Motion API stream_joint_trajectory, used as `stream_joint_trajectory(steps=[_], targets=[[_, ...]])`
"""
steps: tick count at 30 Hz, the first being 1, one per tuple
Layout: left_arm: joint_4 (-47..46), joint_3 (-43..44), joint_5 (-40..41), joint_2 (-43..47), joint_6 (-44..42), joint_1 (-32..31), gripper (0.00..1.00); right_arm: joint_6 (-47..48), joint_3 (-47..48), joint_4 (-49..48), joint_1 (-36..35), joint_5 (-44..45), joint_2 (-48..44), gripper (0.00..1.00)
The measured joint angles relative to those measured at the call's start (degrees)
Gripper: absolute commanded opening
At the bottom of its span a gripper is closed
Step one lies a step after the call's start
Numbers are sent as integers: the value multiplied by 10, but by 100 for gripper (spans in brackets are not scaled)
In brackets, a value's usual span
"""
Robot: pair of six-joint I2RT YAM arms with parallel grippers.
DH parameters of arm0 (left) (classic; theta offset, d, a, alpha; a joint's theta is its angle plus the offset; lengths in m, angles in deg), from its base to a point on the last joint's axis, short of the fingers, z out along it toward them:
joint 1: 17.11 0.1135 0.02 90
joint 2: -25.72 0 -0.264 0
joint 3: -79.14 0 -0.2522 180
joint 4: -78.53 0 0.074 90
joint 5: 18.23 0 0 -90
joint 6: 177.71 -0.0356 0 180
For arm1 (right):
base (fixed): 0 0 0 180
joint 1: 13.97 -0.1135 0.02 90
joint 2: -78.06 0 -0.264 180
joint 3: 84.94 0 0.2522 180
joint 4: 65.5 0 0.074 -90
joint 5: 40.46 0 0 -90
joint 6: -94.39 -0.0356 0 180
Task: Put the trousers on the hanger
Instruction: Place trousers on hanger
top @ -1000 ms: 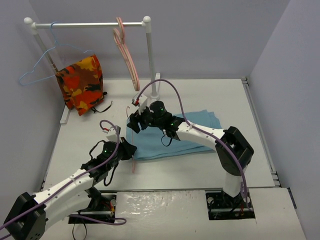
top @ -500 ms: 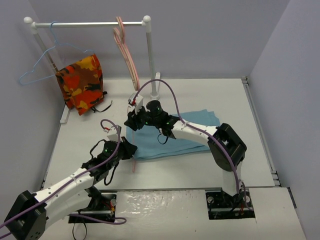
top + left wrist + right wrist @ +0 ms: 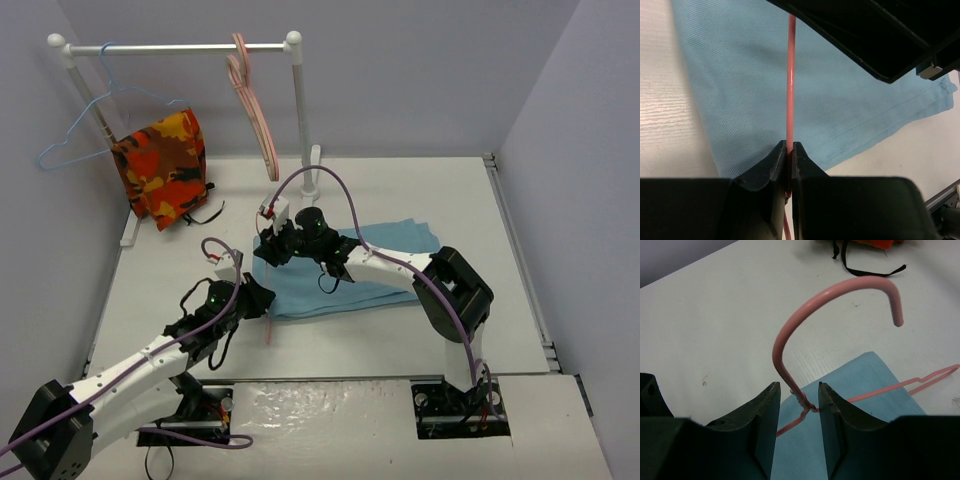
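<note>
1. the hanger (image 3: 790, 75) is laid along the trousers' (image 3: 405, 238) left edge, running near to far, hook raised farthest.
2. its wire is pinched by the left hand (image 3: 789, 147).
3. its neck is straddled by the spread right hand (image 3: 799, 386).

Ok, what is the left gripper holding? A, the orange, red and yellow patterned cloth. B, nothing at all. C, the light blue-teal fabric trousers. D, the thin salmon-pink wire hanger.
D: in the left wrist view the left gripper is shut on the thin salmon-pink wire hanger, whose wire runs across the light blue-teal fabric trousers lying flat beneath it.
</note>
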Motion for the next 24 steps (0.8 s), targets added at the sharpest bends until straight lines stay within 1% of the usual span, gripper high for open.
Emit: stream_joint_trajectory(steps=[1, 2, 5, 8, 9, 12, 14, 17, 20, 24], targets=[[0, 0, -2, 0, 1, 0, 0, 1, 0, -3, 0, 3, 0, 20], [1, 0, -3, 0, 2, 0, 0, 1, 0, -5, 1, 4, 0, 13], [0, 1, -5, 0, 7, 0, 0, 6, 0, -8, 2, 10, 0, 0], [0, 6, -4, 0, 10, 0, 25, 13, 0, -13, 3, 11, 0, 0], [3, 8, -4, 0, 13, 0, 37, 14, 0, -12, 3, 11, 0, 0], [18, 20, -4, 1, 16, 0, 56, 15, 0, -12, 6, 9, 0, 0], [36, 33, -3, 2, 19, 0, 63, 15, -2, -12, 8, 6, -1, 0], [90, 67, 4, 10, 20, 1, 67, 15, -13, -12, 13, -2, -9, 0], [151, 108, 12, 22, 20, 12, 68, 18, -19, -11, 18, -13, -17, 0], [200, 134, 8, 40, 23, 64, 68, 20, -21, -4, 22, -29, -24, 0]])
